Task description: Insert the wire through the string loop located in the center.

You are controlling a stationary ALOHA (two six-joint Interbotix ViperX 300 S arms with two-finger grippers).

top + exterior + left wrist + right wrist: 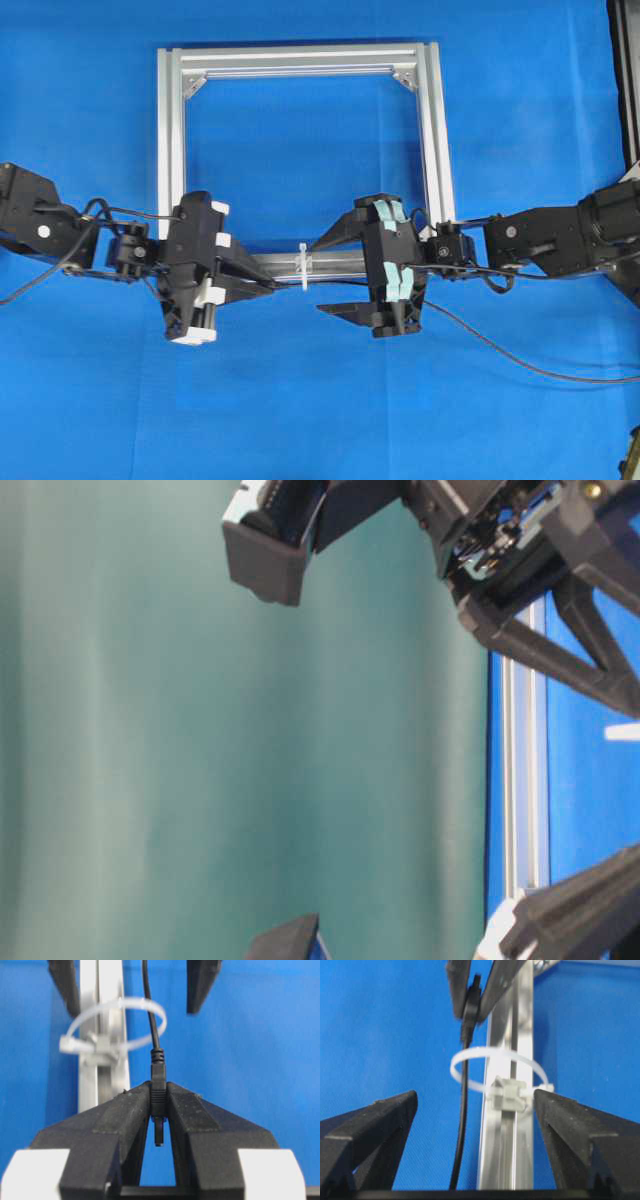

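Your left claw [159, 1110] pinches wire [152, 1020] plug just beside string loop [117, 1025]; wire passes through loop. Your right claw [475, 1125] spread wide, fingers either side of loop, gripping nothing.

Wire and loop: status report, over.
Left gripper shut on the wire plug. Right gripper open. Wire passes through the string loop. Nothing in the way.
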